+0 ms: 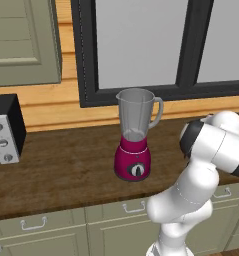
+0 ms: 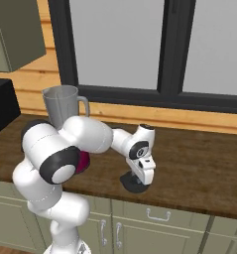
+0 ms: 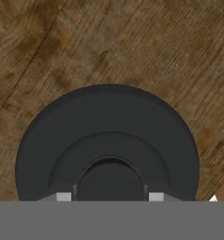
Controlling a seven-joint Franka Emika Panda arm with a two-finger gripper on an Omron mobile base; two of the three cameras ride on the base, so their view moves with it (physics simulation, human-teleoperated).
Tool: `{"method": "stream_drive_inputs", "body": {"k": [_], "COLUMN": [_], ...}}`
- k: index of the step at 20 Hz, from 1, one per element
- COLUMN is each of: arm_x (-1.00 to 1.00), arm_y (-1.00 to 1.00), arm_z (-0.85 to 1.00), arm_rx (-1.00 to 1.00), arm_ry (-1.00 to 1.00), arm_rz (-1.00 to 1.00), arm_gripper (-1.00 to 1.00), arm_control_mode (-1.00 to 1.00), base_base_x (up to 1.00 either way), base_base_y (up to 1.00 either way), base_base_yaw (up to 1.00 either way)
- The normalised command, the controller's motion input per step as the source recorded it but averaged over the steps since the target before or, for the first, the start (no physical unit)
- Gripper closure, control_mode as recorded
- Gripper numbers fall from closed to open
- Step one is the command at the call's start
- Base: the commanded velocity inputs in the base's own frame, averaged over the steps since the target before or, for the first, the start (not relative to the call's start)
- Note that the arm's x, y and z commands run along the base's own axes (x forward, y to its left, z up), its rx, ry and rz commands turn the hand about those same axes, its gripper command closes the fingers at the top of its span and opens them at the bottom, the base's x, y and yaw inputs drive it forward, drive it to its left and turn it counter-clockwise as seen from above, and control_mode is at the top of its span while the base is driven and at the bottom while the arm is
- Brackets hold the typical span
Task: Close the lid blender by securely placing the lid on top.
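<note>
Fingers [image 3: 110, 197] clamp the lid [image 3: 108, 140] by its knob, low centre of the hand view, flat on the surface [image 3: 132, 42]; blender [image 1: 135, 135] jar stands open, waiting.

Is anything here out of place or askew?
Only the lid: it lies flat on the wooden counter under the gripper, to the right of the blender, whose jar stands open. Nothing looks spilled or damaged.

Dark wooden table [image 1: 66, 170] running wall to wall, a black-and-silver knobbed appliance [image 1: 5, 131] sitting at its left end. Big dark-framed window [image 1: 141, 45] behind, green-grey wall cabinet [image 1: 21, 40] upper left, handled drawers [image 1: 51, 227] below.
</note>
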Motion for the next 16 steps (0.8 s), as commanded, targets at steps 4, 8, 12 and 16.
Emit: {"method": "stream_drive_inputs", "body": {"k": [4,8,12,16], "arm_x": [0.0,-0.04,-0.03,0.0], "arm_y": [0.0,0.0,0.0,-0.01], "arm_z": [0.0,0.14,0.72,0.98], "arm_rx": [0.0,0.03,0.1,0.1], "arm_ry": [0.0,-0.04,-0.11,-0.01], "arm_rz": [0.0,0.0,0.0,0.0], "arm_gripper": [1.0,1.0,1.0,1.0], "arm_control_mode": [-1.0,-1.0,-1.0,-1.0], "base_base_x": [0.0,0.0,0.0,0.0], "base_base_y": [0.0,0.0,0.0,0.0], "base_base_yaw": [0.0,0.0,0.0,0.0]}}
